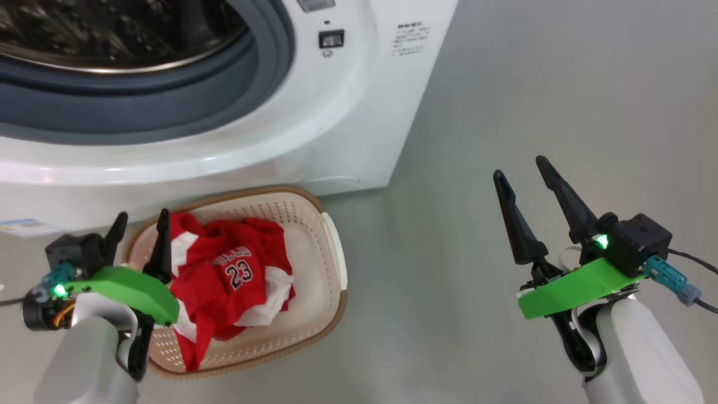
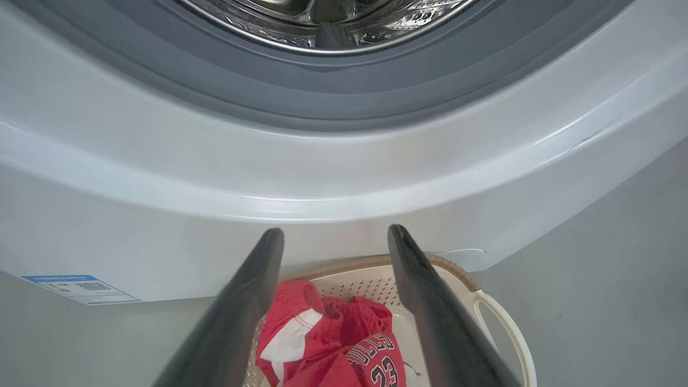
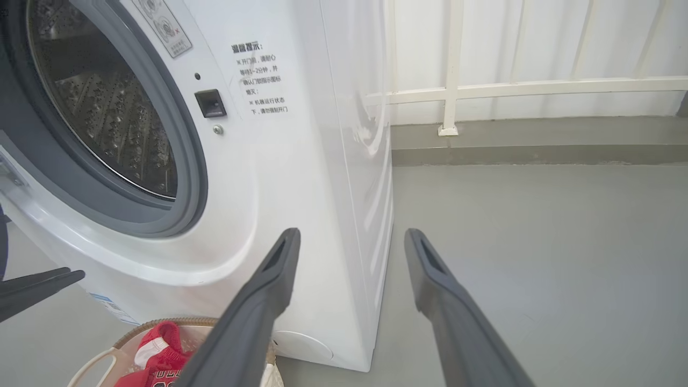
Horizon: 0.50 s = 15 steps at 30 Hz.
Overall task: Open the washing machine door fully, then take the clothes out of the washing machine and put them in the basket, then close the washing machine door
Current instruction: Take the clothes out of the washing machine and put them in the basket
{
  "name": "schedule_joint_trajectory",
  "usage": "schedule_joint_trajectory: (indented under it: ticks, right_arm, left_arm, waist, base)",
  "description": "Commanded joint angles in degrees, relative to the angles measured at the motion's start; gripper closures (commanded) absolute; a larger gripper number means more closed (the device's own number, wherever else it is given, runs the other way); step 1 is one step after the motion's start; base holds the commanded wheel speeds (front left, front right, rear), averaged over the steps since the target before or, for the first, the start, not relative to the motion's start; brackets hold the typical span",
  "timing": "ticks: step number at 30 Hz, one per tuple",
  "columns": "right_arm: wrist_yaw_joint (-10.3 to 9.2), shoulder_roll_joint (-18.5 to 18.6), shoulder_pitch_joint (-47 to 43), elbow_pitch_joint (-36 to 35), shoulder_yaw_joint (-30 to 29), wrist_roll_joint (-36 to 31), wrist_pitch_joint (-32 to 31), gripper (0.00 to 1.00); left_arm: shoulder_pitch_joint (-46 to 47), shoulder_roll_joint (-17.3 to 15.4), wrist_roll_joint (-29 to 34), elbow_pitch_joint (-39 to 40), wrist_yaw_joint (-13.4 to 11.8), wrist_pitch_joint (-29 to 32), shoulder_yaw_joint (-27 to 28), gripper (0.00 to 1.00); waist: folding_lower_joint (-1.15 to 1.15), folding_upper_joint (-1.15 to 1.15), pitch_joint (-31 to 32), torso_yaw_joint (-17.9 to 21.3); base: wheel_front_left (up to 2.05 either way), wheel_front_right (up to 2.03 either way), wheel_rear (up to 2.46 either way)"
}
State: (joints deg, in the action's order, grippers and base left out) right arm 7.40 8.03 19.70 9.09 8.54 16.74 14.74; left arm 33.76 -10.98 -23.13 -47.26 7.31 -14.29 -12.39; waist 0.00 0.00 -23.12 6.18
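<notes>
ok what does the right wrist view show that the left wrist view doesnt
Right wrist view: the right gripper, open over bare floor, the side panel of the washing machine, its latch socket, a printed notice and a white railing. Left wrist view: the left gripper, open and framing the basket, and the number 23 on the clothes. Both: the washing machine's front, steel drum and grey ring, and the red clothes lying in the basket.
</notes>
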Motion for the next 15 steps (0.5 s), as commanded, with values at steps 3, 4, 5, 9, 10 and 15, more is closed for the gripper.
schedule_joint_trajectory:
  ticks: [3,4,5,9,10,15]
  right_arm:
    - [0.09,0.74,-2.25,-1.16,0.93,-0.29,0.26,0.00]
    - [0.09,0.92,-2.48,-1.13,0.90,-0.24,0.26,0.00]
    - [0.09,1.09,-2.72,-1.10,0.86,-0.20,0.26,0.00]
    - [0.09,1.63,-3.58,-1.10,0.58,-0.11,0.26,0.00]
    - [0.09,1.74,-3.81,-1.08,0.51,-0.08,0.26,0.00]
    - [0.09,2.01,-4.88,-1.16,0.09,0.12,0.26,0.00]
  left_arm:
    - [-2.87,-1.27,2.59,5.05,-0.07,-0.71,4.28,0.00]
    - [-3.54,-1.00,3.25,6.28,-0.06,-0.71,5.06,0.00]
    - [-4.21,-0.74,3.88,7.47,-0.04,-0.71,5.81,0.00]
    - [-6.75,0.28,6.15,12.25,0.02,-0.71,8.54,0.00]
    - [-7.37,0.52,6.70,13.40,0.04,-0.71,9.07,0.00]
    - [-10.29,1.63,8.85,19.01,0.11,-0.71,11.48,0.00]
  waist:
    - [0.00,0.00,2.93,-1.55]
    - [0.00,0.00,3.36,-1.67]
    - [0.00,0.00,3.79,-1.78]
    - [0.00,0.00,5.28,-2.14]
    - [0.00,0.00,5.67,-2.22]
    - [0.00,0.00,7.20,-2.52]
  base:
    - [0.00,0.00,0.00]
    - [0.00,0.00,0.00]
    - [0.00,0.00,0.00]
    - [0.00,0.00,0.00]
    - [0.00,0.00,0.00]
    - [0.00,0.00,0.00]
